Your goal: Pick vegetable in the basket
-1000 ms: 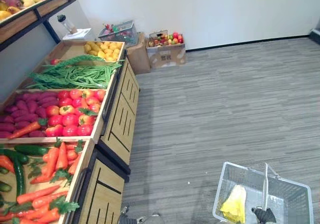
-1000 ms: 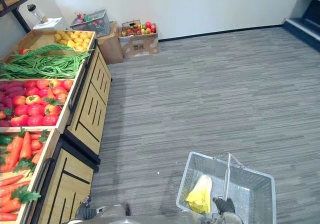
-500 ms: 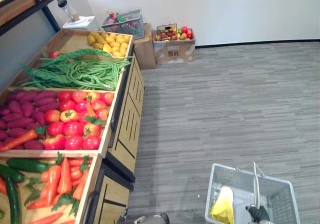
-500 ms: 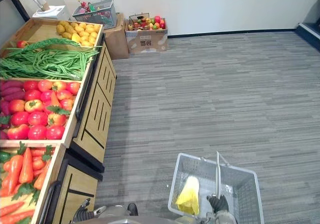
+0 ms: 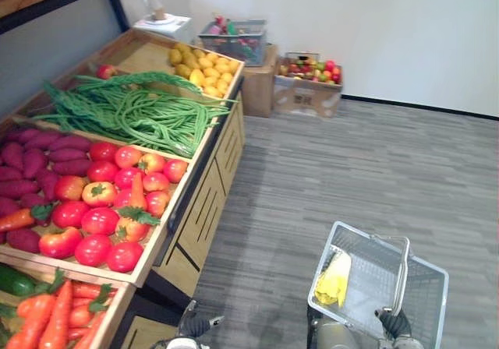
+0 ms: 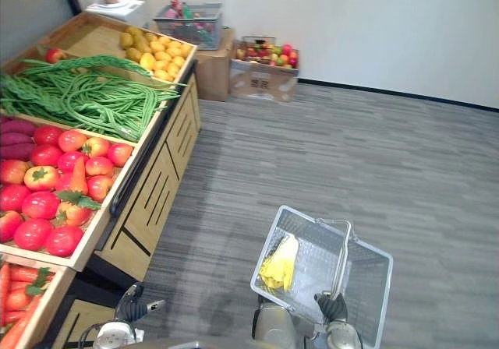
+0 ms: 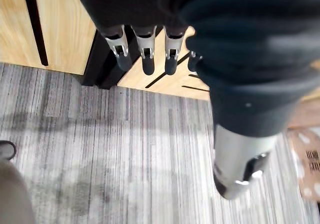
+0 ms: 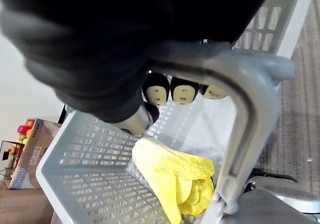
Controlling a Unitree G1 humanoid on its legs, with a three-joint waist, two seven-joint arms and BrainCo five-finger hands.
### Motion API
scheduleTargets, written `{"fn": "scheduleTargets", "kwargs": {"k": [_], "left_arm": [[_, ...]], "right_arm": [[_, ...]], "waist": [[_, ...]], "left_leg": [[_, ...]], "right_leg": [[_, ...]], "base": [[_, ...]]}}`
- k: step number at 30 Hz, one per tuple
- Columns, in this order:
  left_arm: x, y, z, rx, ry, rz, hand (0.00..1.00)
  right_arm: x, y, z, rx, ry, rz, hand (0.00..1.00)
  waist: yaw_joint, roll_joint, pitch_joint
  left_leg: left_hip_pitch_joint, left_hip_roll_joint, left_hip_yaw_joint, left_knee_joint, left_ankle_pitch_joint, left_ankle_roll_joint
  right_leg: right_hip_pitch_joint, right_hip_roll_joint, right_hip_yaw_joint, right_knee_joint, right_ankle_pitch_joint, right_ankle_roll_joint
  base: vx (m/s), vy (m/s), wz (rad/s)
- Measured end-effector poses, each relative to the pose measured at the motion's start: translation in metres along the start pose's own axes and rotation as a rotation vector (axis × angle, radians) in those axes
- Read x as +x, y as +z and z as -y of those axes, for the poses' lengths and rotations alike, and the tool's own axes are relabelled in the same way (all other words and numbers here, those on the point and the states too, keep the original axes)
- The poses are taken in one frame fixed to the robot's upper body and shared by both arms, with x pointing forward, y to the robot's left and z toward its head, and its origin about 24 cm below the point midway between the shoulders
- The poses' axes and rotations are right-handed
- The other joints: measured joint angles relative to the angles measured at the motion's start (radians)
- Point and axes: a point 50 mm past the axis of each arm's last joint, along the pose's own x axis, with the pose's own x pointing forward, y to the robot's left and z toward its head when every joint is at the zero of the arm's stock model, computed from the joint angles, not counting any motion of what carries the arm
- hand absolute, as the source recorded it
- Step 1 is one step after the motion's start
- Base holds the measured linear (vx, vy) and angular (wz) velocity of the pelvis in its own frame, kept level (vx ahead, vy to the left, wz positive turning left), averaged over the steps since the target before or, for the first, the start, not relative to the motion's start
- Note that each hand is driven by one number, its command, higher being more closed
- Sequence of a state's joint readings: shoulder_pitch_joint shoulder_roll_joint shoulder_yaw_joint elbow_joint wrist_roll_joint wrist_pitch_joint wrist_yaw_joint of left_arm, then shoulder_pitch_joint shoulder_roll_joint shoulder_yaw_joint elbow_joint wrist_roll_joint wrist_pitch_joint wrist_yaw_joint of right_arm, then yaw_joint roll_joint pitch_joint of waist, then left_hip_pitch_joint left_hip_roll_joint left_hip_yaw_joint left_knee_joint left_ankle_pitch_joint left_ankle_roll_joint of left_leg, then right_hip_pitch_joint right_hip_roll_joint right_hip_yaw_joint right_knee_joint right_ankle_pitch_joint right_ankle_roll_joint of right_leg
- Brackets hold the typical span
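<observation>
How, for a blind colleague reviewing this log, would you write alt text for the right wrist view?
The right hand has its fingers curled round the handle of a grey plastic basket. A yellow leafy vegetable lies inside it, with grey carpet beyond.

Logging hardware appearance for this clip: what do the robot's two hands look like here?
Left hand: silver fingers in a row, each ending in a rounded dark tip, a thicker silver-grey thumb set apart, and a dark cover over the back and wrist. Right hand: the same dark cover, with pale oval pads set into its dark fingertips.
</observation>
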State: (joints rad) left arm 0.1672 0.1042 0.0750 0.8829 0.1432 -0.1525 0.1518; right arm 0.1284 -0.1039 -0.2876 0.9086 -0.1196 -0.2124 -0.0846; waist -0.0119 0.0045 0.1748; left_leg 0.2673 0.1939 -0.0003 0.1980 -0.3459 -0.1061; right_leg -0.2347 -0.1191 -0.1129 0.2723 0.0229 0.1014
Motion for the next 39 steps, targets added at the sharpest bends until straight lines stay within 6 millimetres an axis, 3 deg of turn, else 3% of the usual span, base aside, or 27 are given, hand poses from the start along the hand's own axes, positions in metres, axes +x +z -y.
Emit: {"fn": "scheduleTargets", "kwargs": {"k": [2,4,9,11,12,13,14,15,16,17,18,20,22,23,25,27,29,30,33,36,38,39], "left_arm": [[-0.004,-0.005,0.011,-0.066,-0.006,-0.024,0.00],[-0.006,-0.007,0.013,-0.105,0.007,-0.037,0.00],[-0.011,-0.029,0.004,-0.106,0.070,-0.133,0.00],[-0.015,-0.039,-0.001,-0.102,0.092,-0.170,0.00],[-0.018,-0.047,-0.007,-0.087,0.114,-0.195,0.00],[-0.020,-0.052,-0.010,-0.079,0.125,-0.211,0.00],[-0.021,-0.053,-0.011,-0.077,0.129,-0.216,0.00],[-0.023,-0.057,-0.011,-0.074,0.137,-0.227,0.00],[-0.026,-0.061,-0.011,-0.089,0.145,-0.245,0.00],[-0.026,-0.062,-0.014,-0.086,0.159,-0.252,0.00],[-0.026,-0.064,-0.024,-0.069,0.187,-0.263,0.00],[-0.021,-0.059,-0.028,-0.072,0.207,-0.260,0.00],[-0.017,-0.052,-0.030,-0.075,0.224,-0.240,0.00],[-0.017,-0.052,-0.029,-0.073,0.222,-0.241,0.00],[-0.023,-0.061,-0.027,-0.078,0.226,-0.277,0.00],[-0.031,-0.074,-0.025,-0.068,0.239,-0.332,0.00],[-0.037,-0.085,-0.017,-0.056,0.224,-0.389,0.00],[-0.039,-0.086,-0.014,-0.058,0.218,-0.396,0.00],[-0.039,-0.087,-0.012,-0.050,0.216,-0.408,0.00],[-0.037,-0.084,-0.011,-0.039,0.219,-0.401,0.00],[-0.035,-0.082,-0.010,-0.031,0.211,-0.393,0.00],[-0.034,-0.078,-0.009,-0.031,0.209,-0.375,0.00]], "right_arm": [[0.002,0.005,0.006,0.000,-0.018,0.015,1.00],[0.002,0.004,0.006,-0.003,-0.019,0.004,1.00],[0.002,-0.010,0.005,-0.033,-0.002,-0.085,1.00],[-0.001,-0.019,0.005,-0.037,0.003,-0.131,1.00],[-0.003,-0.025,0.004,-0.036,0.008,-0.159,1.00],[-0.005,-0.029,0.005,-0.038,0.007,-0.179,1.00],[-0.005,-0.031,0.006,-0.040,0.005,-0.186,1.00],[-0.007,-0.036,0.011,-0.046,-0.007,-0.205,1.00],[-0.008,-0.038,0.011,-0.048,-0.005,-0.209,1.00],[-0.008,-0.038,0.009,-0.047,0.002,-0.207,1.00],[-0.011,-0.041,0.003,-0.033,0.018,-0.210,1.00],[-0.017,-0.051,0.003,0.010,0.001,-0.245,1.00],[-0.022,-0.059,0.009,0.047,-0.040,-0.275,1.00],[-0.022,-0.060,0.011,0.056,-0.056,-0.279,1.00],[-0.019,-0.056,0.012,0.060,-0.069,-0.268,1.00],[-0.012,-0.042,0.000,0.074,-0.041,-0.230,1.00],[-0.009,-0.037,-0.007,0.081,-0.023,-0.213,1.00],[-0.009,-0.037,-0.008,0.081,-0.021,-0.213,1.00],[-0.006,-0.032,-0.008,0.090,-0.029,-0.199,1.00],[-0.007,-0.032,-0.007,0.095,-0.050,-0.205,1.00],[-0.002,-0.025,0.000,0.084,-0.068,-0.181,1.00],[0.002,-0.018,0.005,0.077,-0.080,-0.162,1.00]], "waist": [[0.012,0.027,-0.007],[0.017,0.029,-0.011],[0.030,0.030,-0.055],[0.037,0.008,-0.068],[0.045,-0.017,-0.075],[0.047,-0.029,-0.077],[0.045,-0.030,-0.077],[0.044,-0.035,-0.076],[0.044,-0.024,-0.081],[0.041,-0.035,-0.080],[0.039,-0.068,-0.077],[0.028,-0.093,-0.076],[-0.002,-0.090,-0.067],[-0.004,-0.082,-0.065],[0.007,-0.061,-0.063],[0.026,-0.056,-0.061],[0.041,-0.047,-0.054],[0.040,-0.043,-0.051],[0.038,-0.034,-0.029],[0.028,-0.030,-0.004],[0.021,-0.021,-0.001],[0.020,-0.012,0.005]], "left_leg": [[0.000,0.007,-0.052,0.020,0.026,-0.005],[0.000,0.015,-0.071,0.021,0.042,-0.007],[-0.067,0.039,-0.124,0.107,0.140,-0.031],[-0.106,0.035,-0.125,0.170,0.197,-0.061],[-0.142,0.024,-0.120,0.220,0.183,-0.075],[-0.171,-0.002,-0.089,0.188,0.104,-0.080],[-0.188,-0.019,-0.057,0.139,0.116,-0.074],[-0.217,-0.031,0.048,0.140,0.154,-0.042],[-0.231,-0.033,0.081,0.165,0.171,-0.017],[-0.246,-0.028,0.101,0.183,0.176,-0.010],[-0.276,-0.029,0.169,0.196,0.187,0.007],[-0.285,-0.013,0.356,0.166,0.217,0.053],[-0.274,-0.020,0.583,0.115,0.247,0.097],[-0.265,-0.028,0.610,0.100,0.250,0.100],[-0.246,-0.056,0.630,0.041,0.253,0.105],[-0.221,-0.103,0.618,-0.071,0.298,0.114],[-0.178,-0.145,0.613,-0.226,0.383,0.116],[-0.166,-0.148,0.609,-0.256,0.395,0.111],[-0.145,-0.149,0.564,-0.302,0.402,0.111],[-0.148,-0.161,0.531,-0.302,0.373,0.111],[-0.160,-0.170,0.506,-0.302,0.366,0.120],[-0.160,-0.167,0.489,-0.302,0.365,0.120]], "right_leg": [[-0.019,-0.020,-0.038,0.146,-0.122,-0.006],[-0.015,-0.041,-0.076,0.203,-0.172,-0.004],[0.079,-0.050,-0.174,0.149,-0.198,-0.015],[0.138,-0.057,-0.203,0.097,-0.195,-0.015],[0.178,-0.082,-0.220,0.066,-0.193,-0.016],[0.214,-0.103,-0.230,0.055,-0.193,-0.015],[0.227,-0.114,-0.243,0.061,-0.192,-0.015],[0.245,-0.128,-0.273,0.093,-0.193,-0.014],[0.248,-0.141,-0.281,0.119,-0.195,-0.015],[0.276,-0.126,-0.284,0.058,-0.216,0.001],[0.346,-0.121,-0.345,-0.046,-0.204,0.007],[0.405,-0.155,-0.490,-0.066,-0.190,0.026],[0.485,-0.181,-0.658,-0.052,-0.175,0.020],[0.502,-0.185,-0.682,-0.045,-0.175,0.019],[0.529,-0.193,-0.712,-0.033,-0.174,0.020],[0.527,-0.192,-0.715,-0.045,-0.161,0.042],[0.516,-0.186,-0.714,-0.048,-0.143,0.041],[0.516,-0.181,-0.713,-0.045,-0.139,0.042],[0.511,-0.185,-0.699,0.014,-0.137,0.045],[0.466,-0.245,-0.666,0.180,-0.136,0.043],[0.404,-0.294,-0.625,0.314,-0.095,-0.019],[0.340,-0.320,-0.573,0.411,-0.024,-0.090]], "base": [[0.31,-0.247,0.55],[0.29,-0.205,0.60],[0.26,-0.130,0.58],[0.26,-0.052,0.72],[0.22,0.033,0.94],[0.20,0.060,1.05],[0.17,0.071,1.24],[0.13,0.063,1.23],[0.10,0.056,1.24],[0.02,-0.001,1.31],[0.03,-0.015,1.61],[0.06,0.030,2.04],[0.06,0.088,2.35],[0.07,0.104,1.70],[0.03,0.109,0.96],[0.01,0.077,0.38],[-0.04,0.014,0.18],[-0.04,-0.022,0.14],[-0.03,-0.030,0.20],[-0.02,0.037,0.30],[-0.01,0.103,0.38],[0.08,0.121,0.43]]}}
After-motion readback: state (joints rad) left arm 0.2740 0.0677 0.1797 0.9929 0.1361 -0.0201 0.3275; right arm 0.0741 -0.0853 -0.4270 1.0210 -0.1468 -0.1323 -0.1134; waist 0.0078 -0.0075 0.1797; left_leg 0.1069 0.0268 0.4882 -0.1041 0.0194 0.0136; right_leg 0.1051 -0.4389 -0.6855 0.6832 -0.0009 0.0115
